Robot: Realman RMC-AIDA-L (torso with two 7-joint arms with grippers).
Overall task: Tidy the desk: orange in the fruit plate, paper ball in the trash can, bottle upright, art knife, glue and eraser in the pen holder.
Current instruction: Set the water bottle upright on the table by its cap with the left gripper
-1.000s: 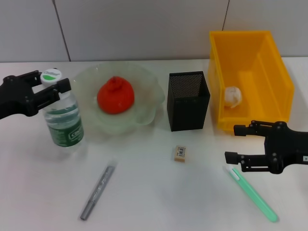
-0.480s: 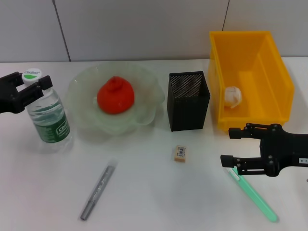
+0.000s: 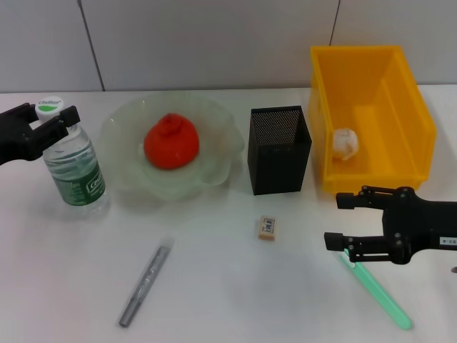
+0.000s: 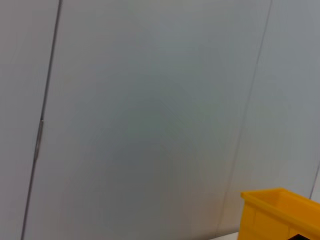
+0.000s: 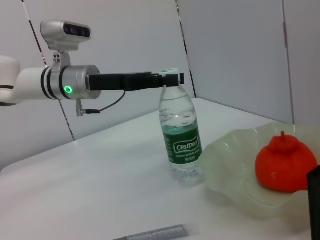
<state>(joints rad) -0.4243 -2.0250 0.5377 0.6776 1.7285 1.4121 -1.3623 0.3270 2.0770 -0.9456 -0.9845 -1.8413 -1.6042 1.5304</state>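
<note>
The left gripper (image 3: 51,123) is pinching the cap of the upright bottle (image 3: 73,168) beside the fruit plate (image 3: 218,166); a jerky release risks toppling it (right gripper (image 3: 342,220) spread above the glue (image 3: 376,286)).

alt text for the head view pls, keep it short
The left claw grips the cap of the upright clear plastic bottle beside the pale-green glass bowl holding a red-orange fruit. The open right claw hovers over the green translucent stick, near the yellow bin and black mesh cup.
</note>
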